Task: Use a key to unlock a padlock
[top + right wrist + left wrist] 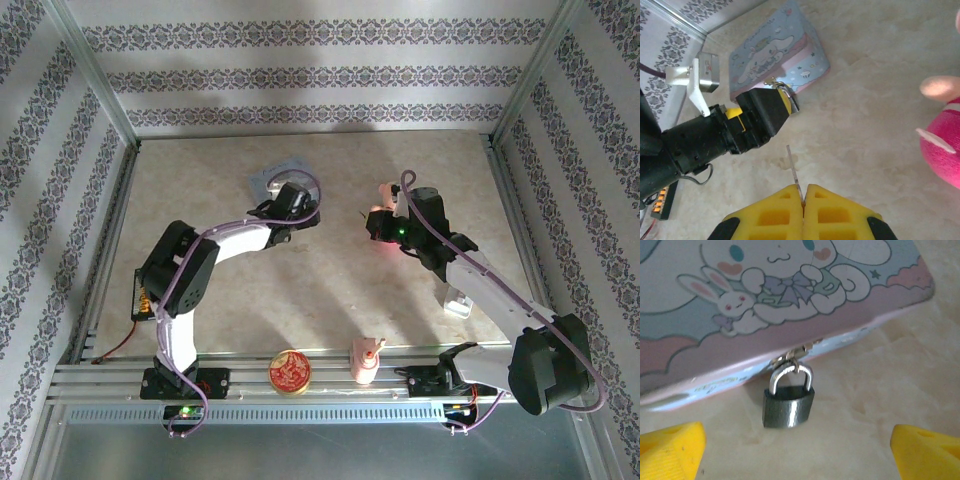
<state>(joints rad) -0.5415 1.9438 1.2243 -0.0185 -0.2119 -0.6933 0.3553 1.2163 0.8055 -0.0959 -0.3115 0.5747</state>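
A small dark grey padlock (788,411) with a silvery shackle hangs from the hasp of the pale blue cartoon tin (790,300) and lies on the beige table. My left gripper (797,455) is open just in front of it, with one yellow fingertip (670,450) on each side and nothing between them. From the right wrist view, the left gripper (765,112) covers most of the padlock (788,94) beside the tin (772,47). My right gripper (803,192) is shut on a thin silvery key (793,167), whose blade points toward the padlock from a short distance away. From above, both grippers (298,203) (372,222) sit mid-table.
A pink plush toy (942,145) sits at the right of the right wrist view, close to the right gripper. On the front rail stand a red round tin (290,372) and a small pink figure (365,360). Patterned walls and metal posts enclose the table (200,190).
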